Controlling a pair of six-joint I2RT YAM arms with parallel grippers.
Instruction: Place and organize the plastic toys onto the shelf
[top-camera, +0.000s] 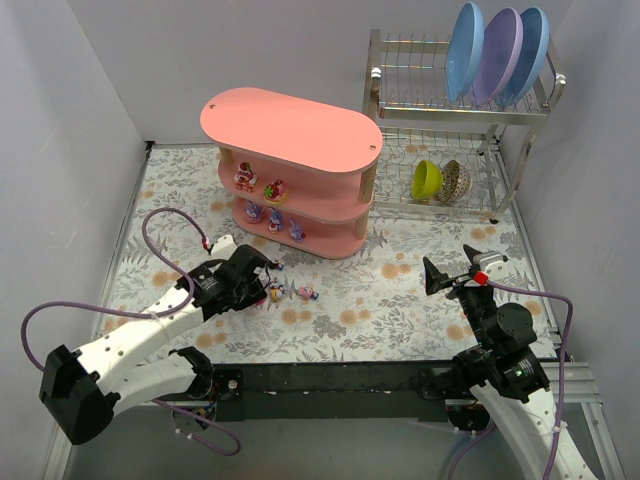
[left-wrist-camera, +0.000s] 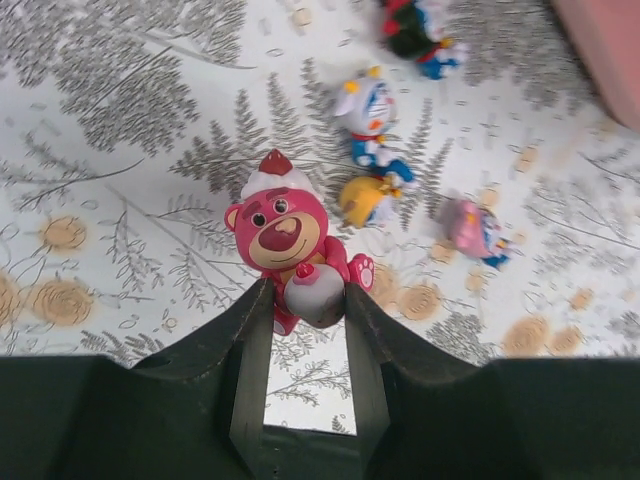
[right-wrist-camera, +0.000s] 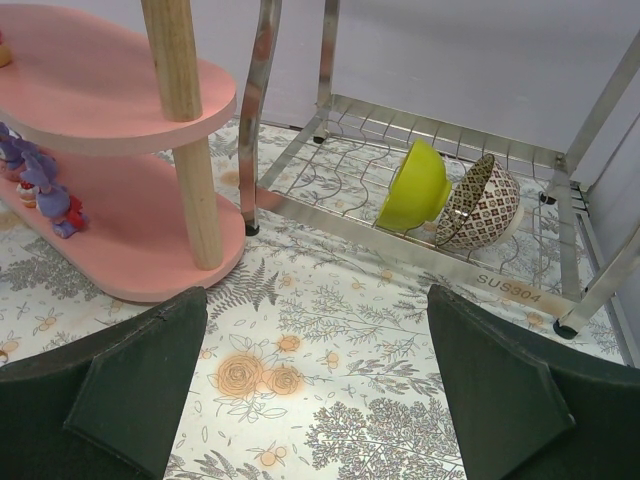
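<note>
The left hand (left-wrist-camera: 305, 295) is closed on the lower body of a pink plastic bear figurine with a red cap (left-wrist-camera: 280, 235). The figurine is held left of centre above the floral surface (left-wrist-camera: 120, 200). A blue-and-white cat figurine (left-wrist-camera: 365, 110) lies just beyond it. The right hand (right-wrist-camera: 315, 300) is held wide open and empty. The pink three-tier oval shelf (top-camera: 290, 120) is positioned toward the far edge.

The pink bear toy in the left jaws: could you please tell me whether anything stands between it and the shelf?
Only other loose toys: a blue-and-white figure, a yellow figure, a pink figure and a red-green-and-blue figure lie on the table between the pink bear toy and the shelf. Lifted higher, it would likely clear them.
</note>
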